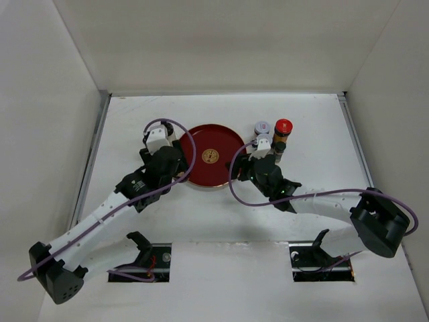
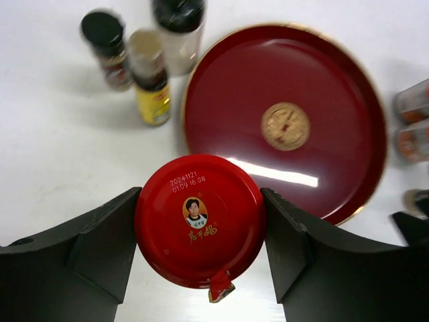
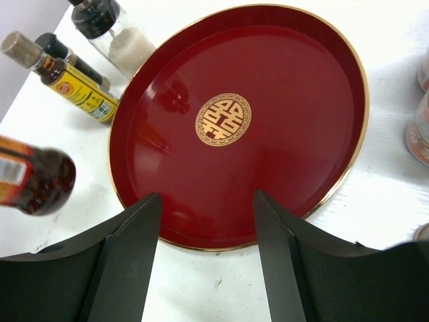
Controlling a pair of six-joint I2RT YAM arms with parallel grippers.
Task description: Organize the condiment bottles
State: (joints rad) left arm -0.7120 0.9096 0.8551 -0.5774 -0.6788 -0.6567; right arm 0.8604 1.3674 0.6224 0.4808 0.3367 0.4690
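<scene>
A white table [image 1: 221, 221] is being enclosed on three sides by plain white walls: back wall [image 1: 228, 40], left wall [image 1: 40, 134], right wall [image 1: 395, 94]. Its side edges are being bordered by grey metal strips [image 1: 94, 154]. Two dark rectangular openings [image 1: 165, 258] are being shown at its near edge. Even light is being spread over the tabletop; only soft shadows are being thrown.

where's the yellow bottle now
In the left wrist view, the yellow bottle sits left of the tray, between a black-capped bottle and a shaker.
</scene>
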